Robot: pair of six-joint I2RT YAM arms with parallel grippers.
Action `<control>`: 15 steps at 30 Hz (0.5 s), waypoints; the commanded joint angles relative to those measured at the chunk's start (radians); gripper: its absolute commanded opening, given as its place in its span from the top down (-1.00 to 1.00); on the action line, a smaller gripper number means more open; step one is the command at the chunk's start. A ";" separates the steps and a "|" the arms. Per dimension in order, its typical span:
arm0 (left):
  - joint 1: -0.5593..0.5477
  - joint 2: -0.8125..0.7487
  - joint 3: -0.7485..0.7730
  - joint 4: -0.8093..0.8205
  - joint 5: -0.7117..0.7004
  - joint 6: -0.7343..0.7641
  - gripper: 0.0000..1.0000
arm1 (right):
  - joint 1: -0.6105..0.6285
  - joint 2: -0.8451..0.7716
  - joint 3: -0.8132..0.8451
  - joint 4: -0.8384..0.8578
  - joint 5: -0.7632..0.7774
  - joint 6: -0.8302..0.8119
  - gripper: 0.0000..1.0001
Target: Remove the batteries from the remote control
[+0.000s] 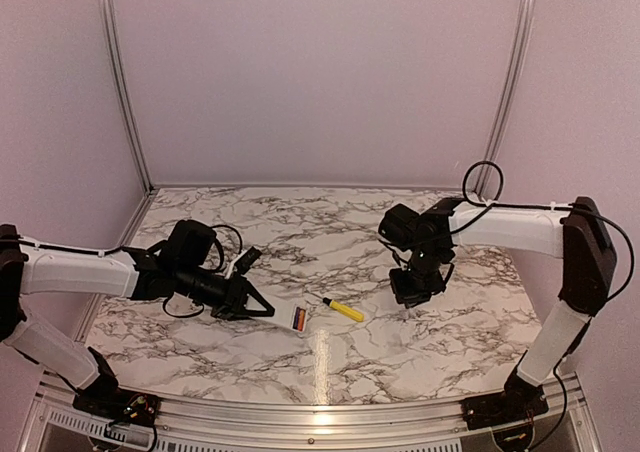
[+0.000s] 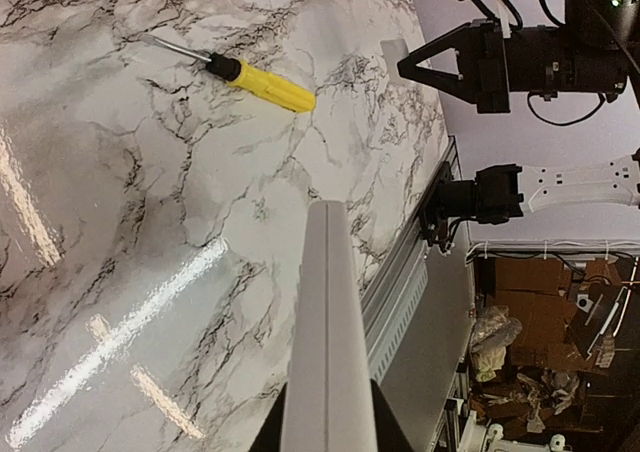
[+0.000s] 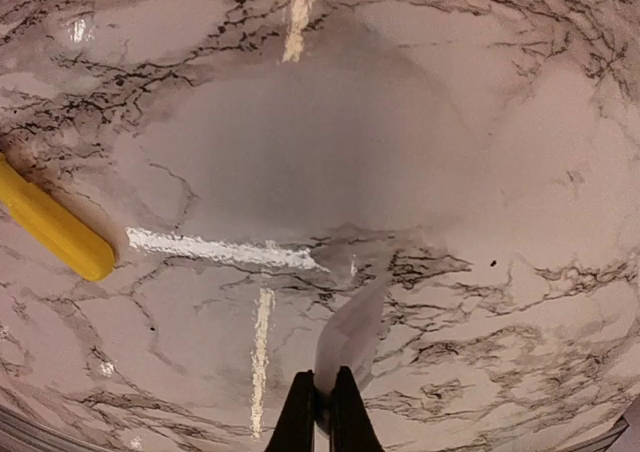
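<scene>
batteries (image 1: 298,318): small reddish-orange and dark cluster in the remote, at its far end; at 3 o'clock from the left gripper's tip, just beside it; count unclear.
screwdriver (image 1: 345,310): yellow handle, lying flat on the table at 3 o'clock from the batteries, near them but apart.
left gripper (image 1: 262,310): fingers pressed onto the remote control (image 2: 326,322); in the wrist view the white slab juts forward from them edge-on.
right gripper (image 1: 413,302): at 3 o'clock from the screwdriver, pointing down at the table; fingers (image 3: 300,417) almost together, pinching a thin white cover plate (image 3: 352,332).
</scene>
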 commanded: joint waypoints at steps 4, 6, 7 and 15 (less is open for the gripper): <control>0.000 0.084 -0.014 0.082 0.042 0.008 1.00 | -0.004 0.035 -0.083 0.093 -0.025 -0.053 1.00; 0.000 0.111 -0.022 0.098 0.050 0.009 1.00 | -0.004 0.037 -0.107 0.121 -0.040 -0.057 1.00; 0.000 0.116 -0.025 0.102 0.051 0.011 1.00 | -0.004 0.040 -0.117 0.133 -0.075 -0.057 1.00; 0.001 0.187 -0.050 0.127 0.052 0.017 1.00 | -0.004 0.039 -0.177 0.208 -0.169 -0.062 0.66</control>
